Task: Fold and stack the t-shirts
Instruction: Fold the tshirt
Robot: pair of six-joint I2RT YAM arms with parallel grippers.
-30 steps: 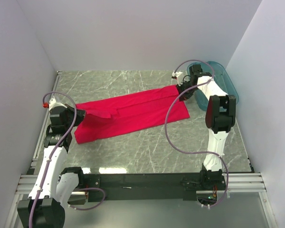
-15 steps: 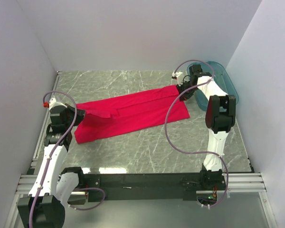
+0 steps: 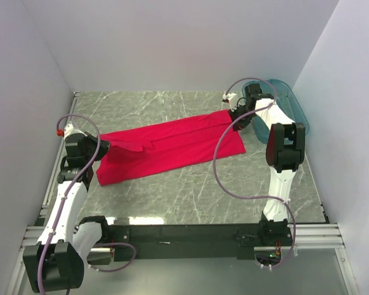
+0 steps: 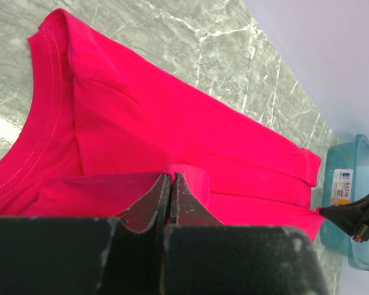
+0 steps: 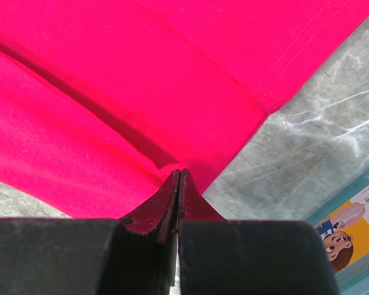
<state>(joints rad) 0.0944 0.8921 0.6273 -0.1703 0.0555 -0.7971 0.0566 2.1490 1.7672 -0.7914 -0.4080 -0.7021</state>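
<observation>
I have the red t-shirt lying as a long, narrow band across the middle of the bench. It runs slantwise from close to the left edge up toward the far right corner. It is folded lengthwise, with a crease along its length.

My left fingers are pressed together on a raised fold of the cloth at the left end, just beside the ribbed collar, which curves away on the left of that wrist view.

My right fingers are likewise pressed together, pinching the shirt's edge at the far right end, close to the stitched hem, with bare marble just beyond.

The teal basin sits in the far right corner of the bench, right beside that end of the shirt. A printed label shows on its wall.
</observation>
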